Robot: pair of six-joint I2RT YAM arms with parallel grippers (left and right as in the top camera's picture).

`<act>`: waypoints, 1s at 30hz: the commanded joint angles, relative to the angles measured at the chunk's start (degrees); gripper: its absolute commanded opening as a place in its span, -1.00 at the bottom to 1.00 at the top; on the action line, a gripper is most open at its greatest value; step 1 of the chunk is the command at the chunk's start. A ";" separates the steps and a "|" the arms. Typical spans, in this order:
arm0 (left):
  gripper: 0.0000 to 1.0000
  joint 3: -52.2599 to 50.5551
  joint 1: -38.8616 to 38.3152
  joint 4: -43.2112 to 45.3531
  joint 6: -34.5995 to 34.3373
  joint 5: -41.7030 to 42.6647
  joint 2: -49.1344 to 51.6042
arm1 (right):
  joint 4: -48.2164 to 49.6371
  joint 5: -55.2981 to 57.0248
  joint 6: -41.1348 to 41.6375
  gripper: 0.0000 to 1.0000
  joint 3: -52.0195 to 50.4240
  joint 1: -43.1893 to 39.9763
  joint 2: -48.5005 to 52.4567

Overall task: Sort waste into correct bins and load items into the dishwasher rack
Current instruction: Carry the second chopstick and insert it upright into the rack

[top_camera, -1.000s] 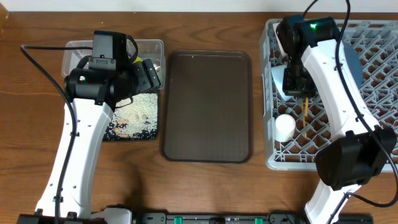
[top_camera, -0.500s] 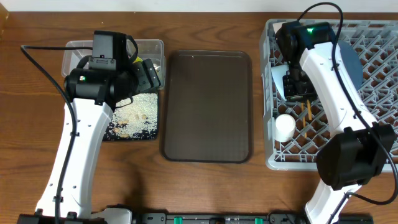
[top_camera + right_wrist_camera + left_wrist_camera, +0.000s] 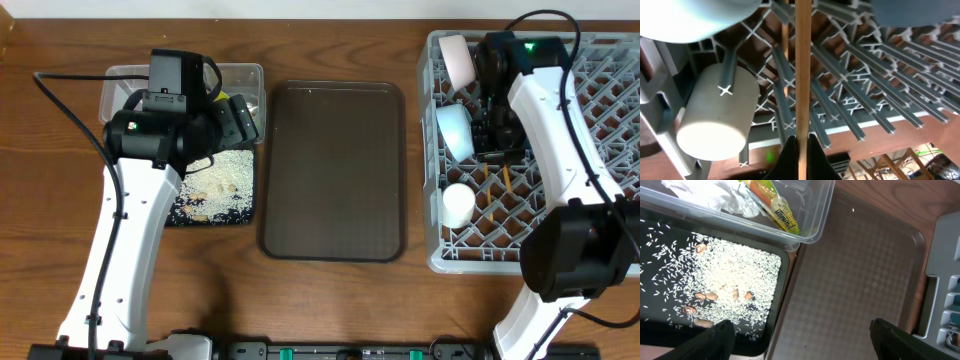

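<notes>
R claw (image 3: 800,148) nearest the lens: fingers pinched tight on a thin wooden chopstick (image 3: 802,75), gripped at its near end, shaft running straight away into the big grey lattice dishwasher rack (image 3: 867,102). Small white cup (image 3: 715,117) stands on end just beside the stick. Pale blue bowl (image 3: 690,15) sits further off.

My read: I'm stowing this stick. Keep it in line w/ the pegs, aim the tip at a gap clear of the cup, and let go only once it's supported.

L claw (image 3: 805,339) spread wide, empty, above the shallow black tray (image 3: 778,311) of white rice scraps (image 3: 735,272). Clear plastic tub (image 3: 812,227) beyond.
</notes>
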 commanded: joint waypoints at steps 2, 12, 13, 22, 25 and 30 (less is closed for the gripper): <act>0.78 -0.17 0.24 -0.17 0.35 -0.50 0.20 | 1.07 -1.01 -2.03 -0.97 -4.11 -2.54 -0.96; 0.77 -0.17 0.24 -0.17 0.35 -0.50 0.20 | 6.32 -6.78 -4.26 -0.97 -10.14 -7.19 -0.98; 0.78 -0.17 0.24 -0.17 0.35 -0.50 0.20 | 6.40 -6.82 -4.24 -0.98 -10.14 -7.19 -0.98; 0.78 -0.17 0.24 -0.17 0.35 -0.50 0.20 | 6.58 -9.35 -7.48 -0.45 -10.05 -7.19 -1.51; 0.78 -0.17 0.24 -0.17 0.35 -0.50 0.20 | 6.64 -9.42 -7.63 -0.46 -9.77 -7.17 -3.13; 0.78 -0.17 0.24 -0.17 0.35 -0.50 0.20 | 7.87 -13.84 -9.97 -0.44 -8.85 -6.19 -8.63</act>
